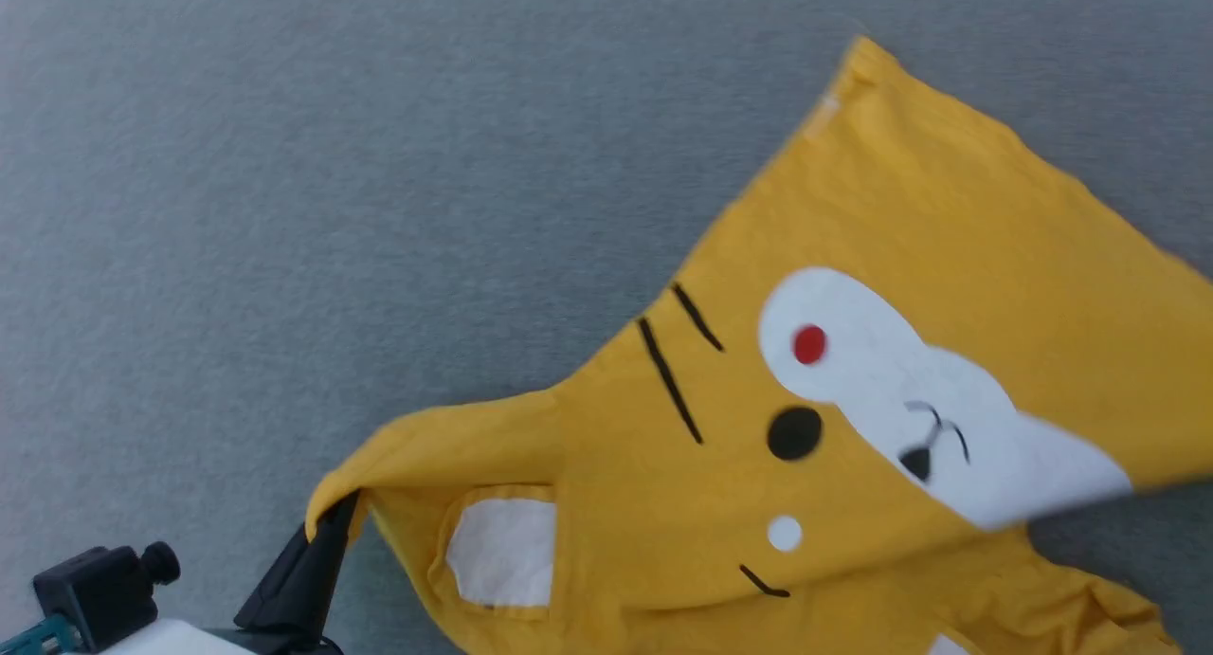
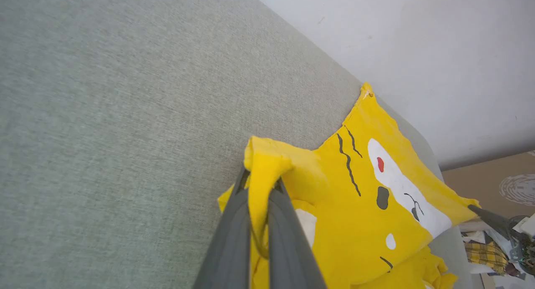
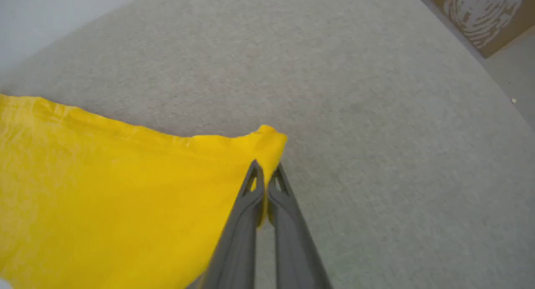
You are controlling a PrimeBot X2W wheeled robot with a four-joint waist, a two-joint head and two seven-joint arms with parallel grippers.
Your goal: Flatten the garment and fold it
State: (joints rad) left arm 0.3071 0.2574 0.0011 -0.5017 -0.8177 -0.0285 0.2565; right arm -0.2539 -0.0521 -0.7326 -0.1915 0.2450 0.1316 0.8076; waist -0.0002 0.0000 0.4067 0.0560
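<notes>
Where left hand [image 2: 261,179] pinches, soft yellow garment [image 1: 948,209] puckers, cone-shaped.

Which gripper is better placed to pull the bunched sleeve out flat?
Probably the left: the left gripper is shut on the bunched sleeve of the garment, while the right gripper pinches a distant, smoother corner.

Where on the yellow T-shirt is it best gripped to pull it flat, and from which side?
Probably at an outer corner, coming from outside the cloth, low over the grey surface: the T-shirt lies thin, so only edges offer a pinch. The left gripper is shut on one bunched corner, the right gripper on another.
</notes>
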